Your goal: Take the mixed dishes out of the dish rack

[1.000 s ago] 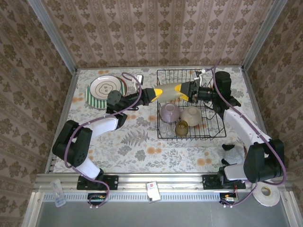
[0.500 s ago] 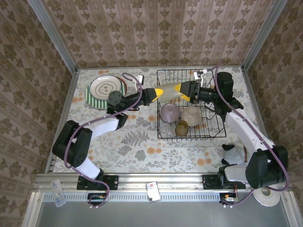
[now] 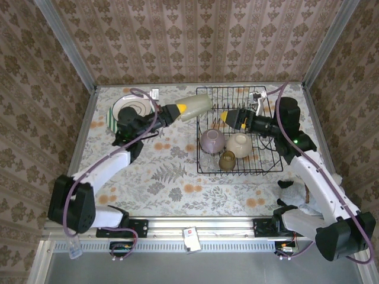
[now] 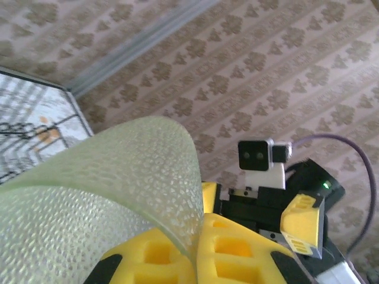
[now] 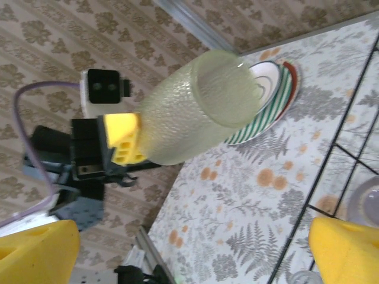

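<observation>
Now, left gripper (image 3: 179,109) clamping pale-green cup (image 3: 196,105), right gripper (image 3: 225,117) wide, empty, over dish rack (image 3: 267,155)

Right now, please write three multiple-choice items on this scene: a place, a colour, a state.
1. Where is the stack of plates? A. on the table, left of the dish rack. B. inside the rack. C. under it.
2. What colour is the cup that the left gripper holds? A. amber. B. pale green. C. lavender.
3. The jaws of the right gripper are: A. shut on a bowl. B. shut, empty. C. open, empty.
Answers: A, the plates lie outside the wires; B, its textured wall looks pale green; C, the yellow jaws stand apart.
</observation>
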You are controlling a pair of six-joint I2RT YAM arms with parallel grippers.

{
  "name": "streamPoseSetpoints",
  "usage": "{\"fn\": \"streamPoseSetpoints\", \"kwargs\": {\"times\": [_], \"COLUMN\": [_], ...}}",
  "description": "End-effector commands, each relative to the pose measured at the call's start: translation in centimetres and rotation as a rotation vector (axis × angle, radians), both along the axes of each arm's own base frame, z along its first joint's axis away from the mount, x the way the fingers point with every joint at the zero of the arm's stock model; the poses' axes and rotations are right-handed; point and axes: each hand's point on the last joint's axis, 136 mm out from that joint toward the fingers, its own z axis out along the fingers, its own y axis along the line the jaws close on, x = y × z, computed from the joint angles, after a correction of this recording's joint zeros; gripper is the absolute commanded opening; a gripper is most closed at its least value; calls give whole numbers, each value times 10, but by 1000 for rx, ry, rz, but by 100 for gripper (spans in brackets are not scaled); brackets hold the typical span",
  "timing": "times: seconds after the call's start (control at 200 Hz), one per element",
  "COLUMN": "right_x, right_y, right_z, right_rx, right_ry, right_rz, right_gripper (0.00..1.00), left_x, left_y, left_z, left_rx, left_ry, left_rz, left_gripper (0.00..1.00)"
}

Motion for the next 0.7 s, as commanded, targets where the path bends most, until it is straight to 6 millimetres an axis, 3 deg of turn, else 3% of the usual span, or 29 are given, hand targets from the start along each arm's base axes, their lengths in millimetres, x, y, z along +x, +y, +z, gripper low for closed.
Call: {"fn": "streamPoseSetpoints", "kwargs": {"times": [0.0,0.2,0.33,0.555,0.695], "right_x": [-1,-3,-1,-5,-16], "right_y": [-9,-7,-4,7,7], "right_z": [7,-2,-9,-26,-43], "right_rx": [-76,-115,-122,-137,-199], "right_ry": [-52,-64,-65,-42,-38], "right_rz": [-67,-82,-83,-47,-53], "right_gripper": [100,100,100,100,100], "left_x": [-1,0,10,37,60], "left_y": [21,61,80,90,92], "left_z": [5,0,-13,-29,-53], "left_rx": [221,578,771,999,1142], "left_ry": [-100,-133,-92,-23,36], "left_rz": [116,281,327,318,294], "left_gripper": [0,0,0,0,0]}}
